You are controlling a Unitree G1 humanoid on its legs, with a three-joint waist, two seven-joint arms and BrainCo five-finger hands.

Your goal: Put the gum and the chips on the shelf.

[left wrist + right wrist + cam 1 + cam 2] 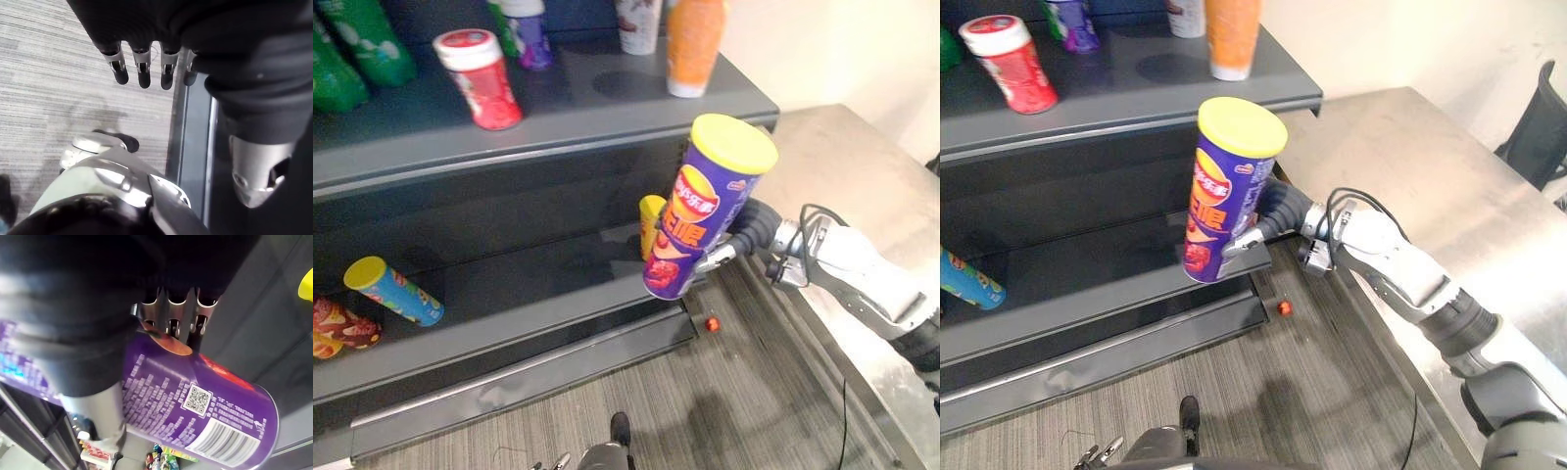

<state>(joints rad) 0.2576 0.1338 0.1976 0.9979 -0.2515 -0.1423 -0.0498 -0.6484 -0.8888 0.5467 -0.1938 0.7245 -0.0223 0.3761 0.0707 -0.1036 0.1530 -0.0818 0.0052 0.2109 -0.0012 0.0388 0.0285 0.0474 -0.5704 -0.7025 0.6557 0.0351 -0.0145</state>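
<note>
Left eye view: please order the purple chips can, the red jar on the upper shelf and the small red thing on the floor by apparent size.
1. purple chips can, though held nearer the camera
2. red jar
3. small red thing, by far smallest

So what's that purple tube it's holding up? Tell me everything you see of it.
It is a chips can: a tall purple tube with a glossy printed surface, a yellow lid shut on top, red and yellow pictures on the front, a square code and a barcode on the back. It is nearly upright, lid up, leaning a little, held in the air before the right end of the lower shelf. The right hand grips its lower half, fingers curled round it.
</note>
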